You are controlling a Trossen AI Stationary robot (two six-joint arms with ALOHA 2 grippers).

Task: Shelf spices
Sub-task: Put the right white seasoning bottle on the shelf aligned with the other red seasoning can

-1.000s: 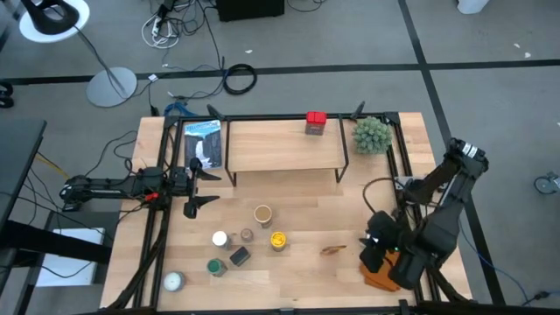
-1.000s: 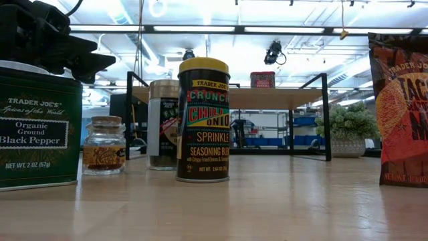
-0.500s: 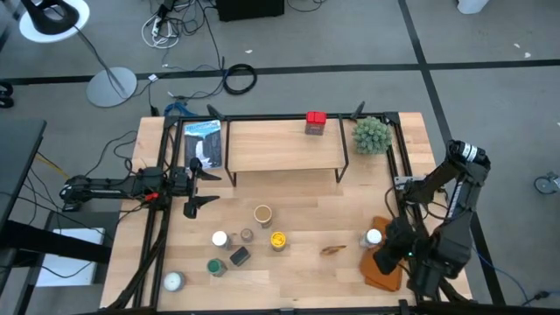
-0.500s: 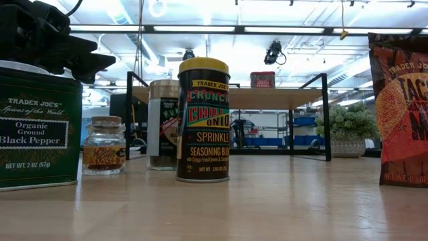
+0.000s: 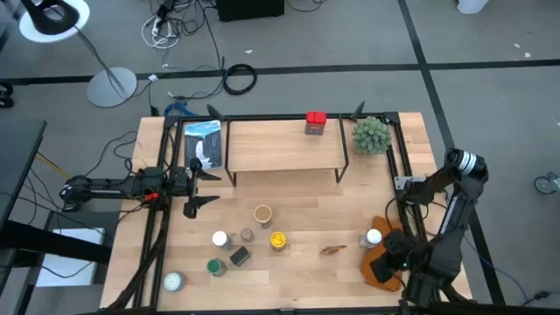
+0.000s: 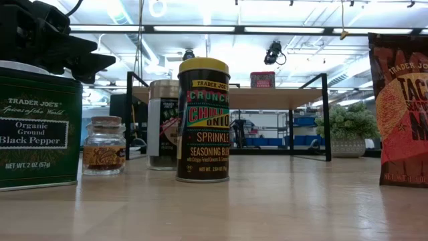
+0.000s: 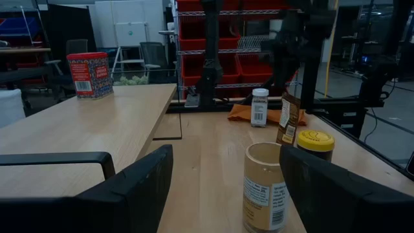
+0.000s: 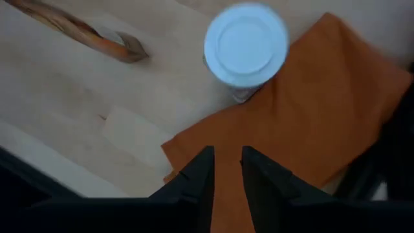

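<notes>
Spices (image 5: 248, 241) cluster before the shelf (image 5: 283, 145); left gripper (image 5: 199, 186) waits with fingers apart, right gripper (image 8: 224, 173) nearly closed over orange cloth (image 8: 304, 123).

The high camera is looking straight down on the whole desk (image 5: 306, 210). The low one is sitting at desk level, close behind the jars, facing the shelf (image 6: 227, 98). Both are sharing the red tin (image 5: 316, 122) there.

Table (image 5: 306, 219) and shelf (image 5: 280, 144): pale matt wood, thin black metal legs. Cloth (image 8: 310, 129): matt orange fabric. Pepper tin (image 6: 37, 130): glossy green metal.
</notes>
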